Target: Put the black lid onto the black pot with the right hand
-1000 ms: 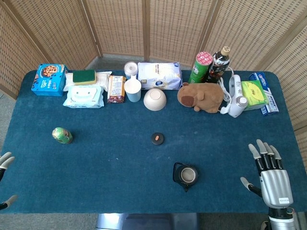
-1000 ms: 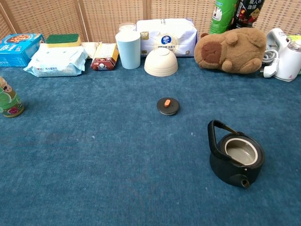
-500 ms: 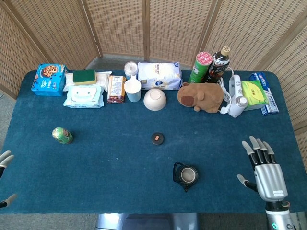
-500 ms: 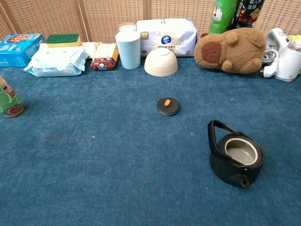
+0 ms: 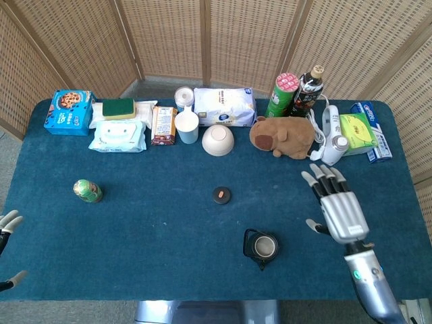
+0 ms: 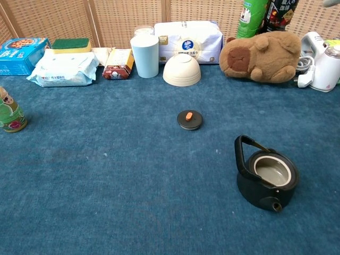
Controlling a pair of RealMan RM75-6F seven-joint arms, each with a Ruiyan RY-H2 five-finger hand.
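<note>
The small black lid point(image 5: 222, 195) with an orange knob lies flat mid-table, also seen in the chest view as the lid point(image 6: 189, 119). The black pot point(image 5: 261, 247) stands open near the front edge, handle tipped to the left; the chest view shows the pot point(image 6: 266, 173) uncovered. My right hand point(image 5: 335, 206) hovers open, fingers spread, to the right of the pot and well right of the lid, holding nothing. Only the fingertips of my left hand point(image 5: 7, 224) show at the far left edge, apart and empty.
Along the back stand a cookie box point(image 5: 69, 112), wipes pack point(image 5: 117, 137), snack box point(image 5: 163, 125), pale cup point(image 5: 187, 126), white bowl point(image 5: 218, 140), tissue pack point(image 5: 225, 106), plush capybara point(image 5: 283, 137), green can, bottle and a white appliance point(image 5: 331, 138). A small green jar point(image 5: 87, 191) sits left.
My right hand has moved left and toward the back, from the front right corner to beside the pot. Lid, pot and left hand are unmoved.
</note>
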